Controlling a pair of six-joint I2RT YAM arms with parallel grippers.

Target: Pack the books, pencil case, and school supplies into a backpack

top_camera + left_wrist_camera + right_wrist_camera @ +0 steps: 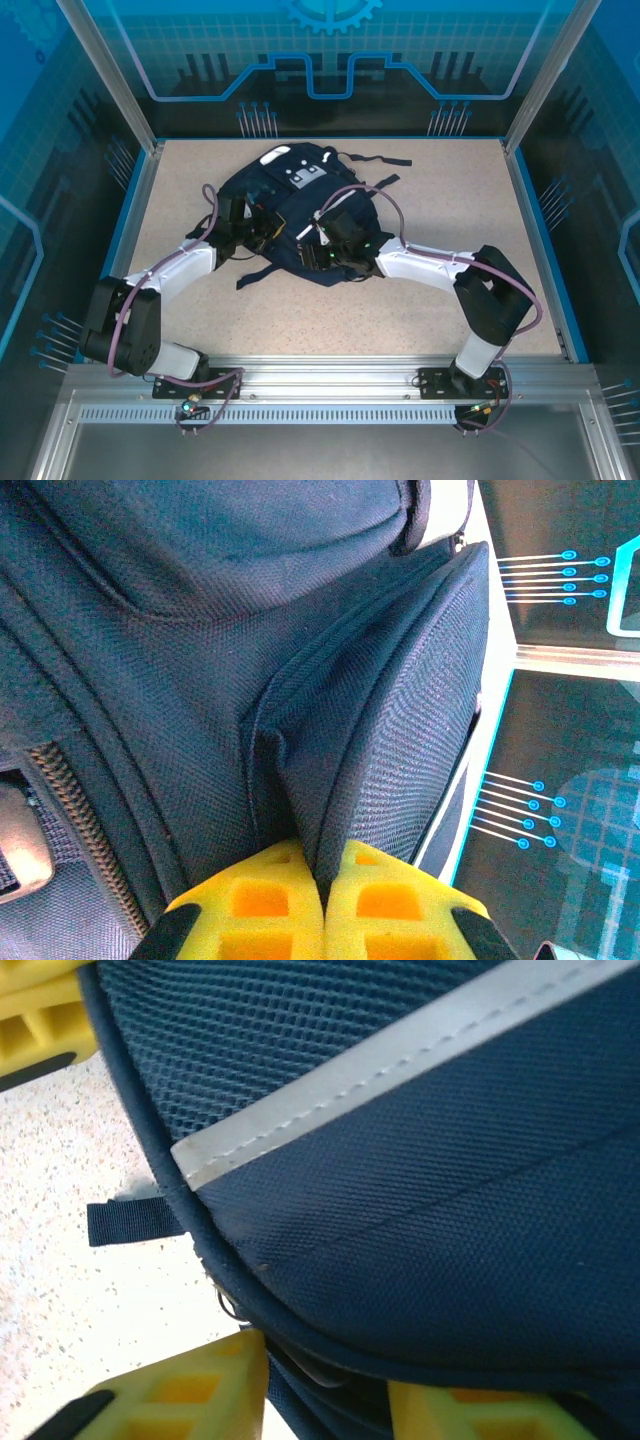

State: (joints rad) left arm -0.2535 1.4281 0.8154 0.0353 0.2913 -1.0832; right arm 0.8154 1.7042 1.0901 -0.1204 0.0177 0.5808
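Note:
The navy backpack (300, 215) lies in the middle of the table with its white patches at the far end. My left gripper (262, 232) is at its left side, shut on a pinched fold of the navy fabric (330, 780); the yellow pads (260, 900) meet on the fold. My right gripper (325, 245) is at the near right rim. Its yellow fingers (190, 1390) stand partly apart with the thick piped edge (320, 1360) of the backpack between them. A white stripe (380, 1060) crosses the panel above. The books and pencil case are out of view.
Dark straps (375, 160) trail off the backpack's far right, and another strap (258, 278) lies at its near left. A small strap tab (125, 1222) sticks out over the speckled tabletop (80, 1300). Blue walls fence the table (450, 200).

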